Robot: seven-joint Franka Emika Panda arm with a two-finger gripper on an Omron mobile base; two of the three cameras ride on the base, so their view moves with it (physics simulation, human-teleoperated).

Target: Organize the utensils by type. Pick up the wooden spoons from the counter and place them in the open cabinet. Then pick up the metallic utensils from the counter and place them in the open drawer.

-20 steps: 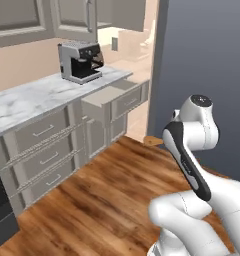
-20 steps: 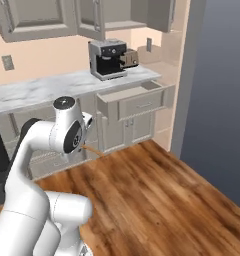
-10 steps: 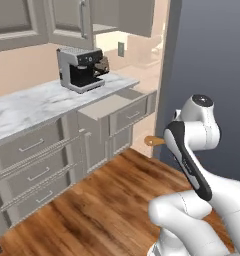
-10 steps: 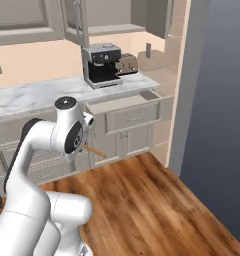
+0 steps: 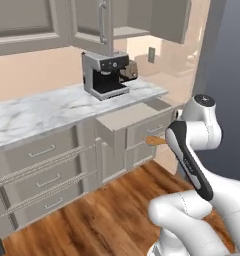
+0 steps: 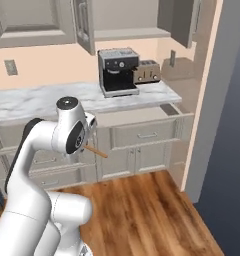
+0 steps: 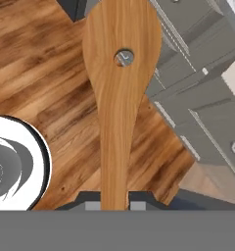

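Note:
My gripper (image 7: 113, 202) is shut on the handle of an orange-brown wooden spoon (image 7: 120, 88), whose bowl points away over the wood floor and the base units. The spoon's end pokes out beside the arm (image 5: 154, 141) (image 6: 97, 151), held in the air in front of the units. The white marble counter (image 5: 42, 112) (image 6: 32, 100) runs along the wall. Above it the cabinet (image 5: 123, 31) (image 6: 129, 33) stands open, showing a shelf. The drawer (image 5: 126, 118) (image 6: 142, 118) is pulled out under the counter. The metallic utensils are out of view.
A coffee machine (image 5: 104, 75) (image 6: 117, 72) and a toaster (image 6: 146, 72) stand on the counter below the open cabinet. The open cabinet door (image 5: 99, 20) (image 6: 84, 22) juts forward. A dark wall (image 6: 227, 125) closes the right side. Wood floor (image 6: 142, 210) lies before the units.
The whole scene has shifted as the base drove: counter, coffee machine and open drawer now sit nearer and more central. The arm keeps its pose with the spoon held.

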